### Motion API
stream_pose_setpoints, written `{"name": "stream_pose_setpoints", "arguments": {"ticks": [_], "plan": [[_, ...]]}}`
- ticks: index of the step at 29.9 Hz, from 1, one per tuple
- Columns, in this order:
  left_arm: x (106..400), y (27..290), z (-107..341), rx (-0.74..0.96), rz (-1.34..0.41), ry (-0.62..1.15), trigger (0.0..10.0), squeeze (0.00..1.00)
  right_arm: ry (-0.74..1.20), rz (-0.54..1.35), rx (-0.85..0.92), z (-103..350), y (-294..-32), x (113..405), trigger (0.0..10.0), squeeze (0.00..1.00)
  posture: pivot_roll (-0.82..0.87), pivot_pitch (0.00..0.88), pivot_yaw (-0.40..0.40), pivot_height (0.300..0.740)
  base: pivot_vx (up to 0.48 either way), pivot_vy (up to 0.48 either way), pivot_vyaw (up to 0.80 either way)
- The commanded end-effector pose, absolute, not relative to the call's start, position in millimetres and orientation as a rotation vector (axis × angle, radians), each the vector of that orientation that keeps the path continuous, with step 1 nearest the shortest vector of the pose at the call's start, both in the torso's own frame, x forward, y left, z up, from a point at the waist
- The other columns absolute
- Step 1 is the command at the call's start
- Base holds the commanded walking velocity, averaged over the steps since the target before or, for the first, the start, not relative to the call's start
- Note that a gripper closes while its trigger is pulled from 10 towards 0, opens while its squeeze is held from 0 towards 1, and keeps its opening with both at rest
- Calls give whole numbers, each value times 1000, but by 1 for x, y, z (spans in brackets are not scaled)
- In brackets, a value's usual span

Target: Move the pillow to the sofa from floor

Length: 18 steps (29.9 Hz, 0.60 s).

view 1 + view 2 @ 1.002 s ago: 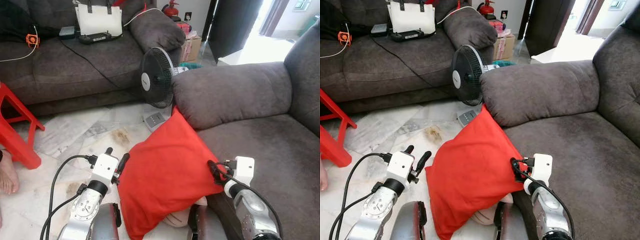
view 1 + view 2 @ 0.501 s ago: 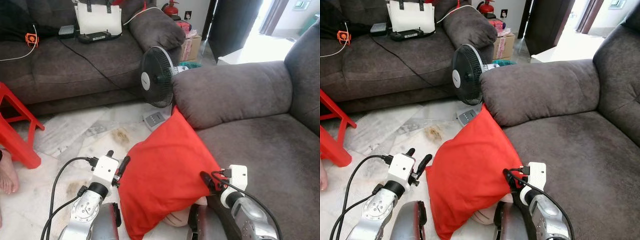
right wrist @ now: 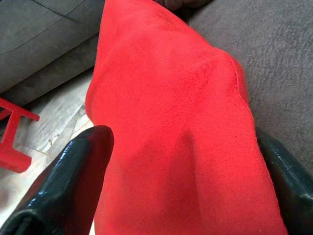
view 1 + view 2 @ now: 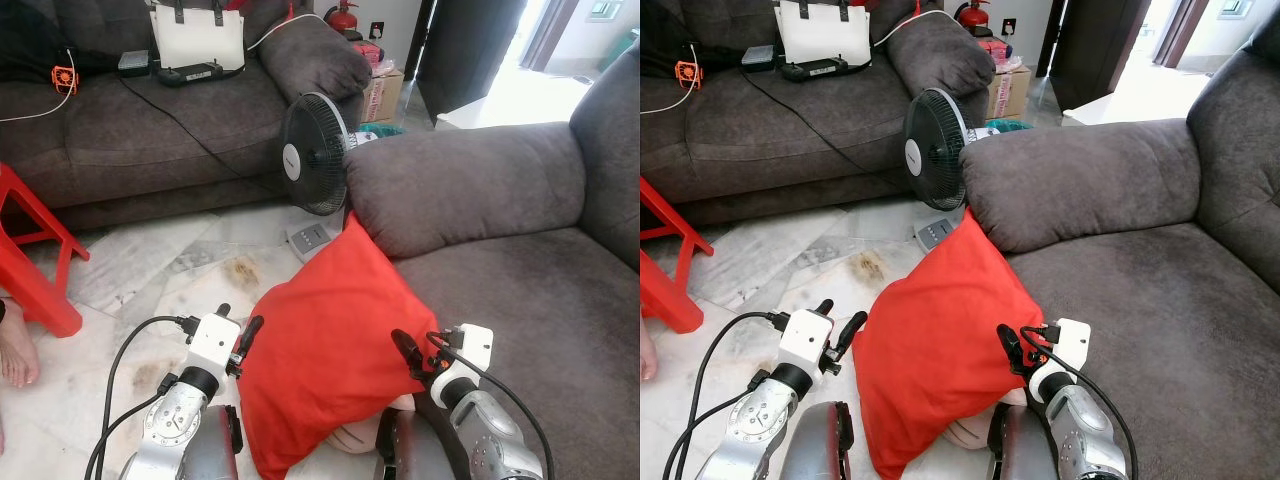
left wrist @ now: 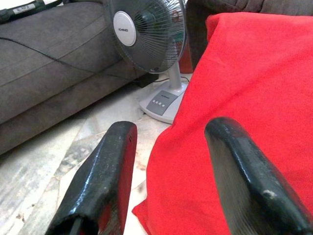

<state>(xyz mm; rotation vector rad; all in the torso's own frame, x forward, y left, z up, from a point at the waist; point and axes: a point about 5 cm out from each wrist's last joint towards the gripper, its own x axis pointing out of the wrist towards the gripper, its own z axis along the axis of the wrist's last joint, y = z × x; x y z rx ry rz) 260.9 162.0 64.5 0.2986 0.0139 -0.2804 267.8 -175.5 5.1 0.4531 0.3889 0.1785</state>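
Pincer on the right [image 4: 400, 345] is spread wide with the red pillow [image 4: 330, 350] between its two fingers, so it's straddling the pillow's right corner but hasn't pinched down on it as far as I can see. Left pincer [image 4: 245, 335] is splayed apart too, sitting right at the pillow's left edge; in its wrist view one finger lies over the red fabric and the other hangs over bare floor [image 4: 150, 270].

The pillow itself is propped up on the floor, leaning against the front of the grey sofa [image 4: 500, 280], top corner tucked up under the armrest. A standing fan [image 4: 312, 155] is just behind it, close enough to bump.

How I'd do this bit: it's a soft, floppy thing, so a shallow nip on an edge will probably just slide off. Push both pincers further in so there's a good fold of fabric between the fingers, then squeeze both sides about evenly. Lift up and toward the seat cushion on the right, away from the fan.

Pose-wise, both arms come in low on either side of the pillow, forearms angled inward, wrists pointing forward toward the sofa.
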Motion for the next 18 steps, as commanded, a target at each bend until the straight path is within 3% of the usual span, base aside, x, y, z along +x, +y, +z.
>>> {"name": "stream_pose_setpoints", "arguments": {"ticks": [1,18], "plan": [[260,161,62,294,-288,26,10000,0,387,184,437,5,-176,268,10000,0,143,52,-92,541,0,0,0],[260,158,61,298,-297,31,10000,0,376,148,424,2,-170,274,10000,0,146,53,-95,541,0,0,0]]}}
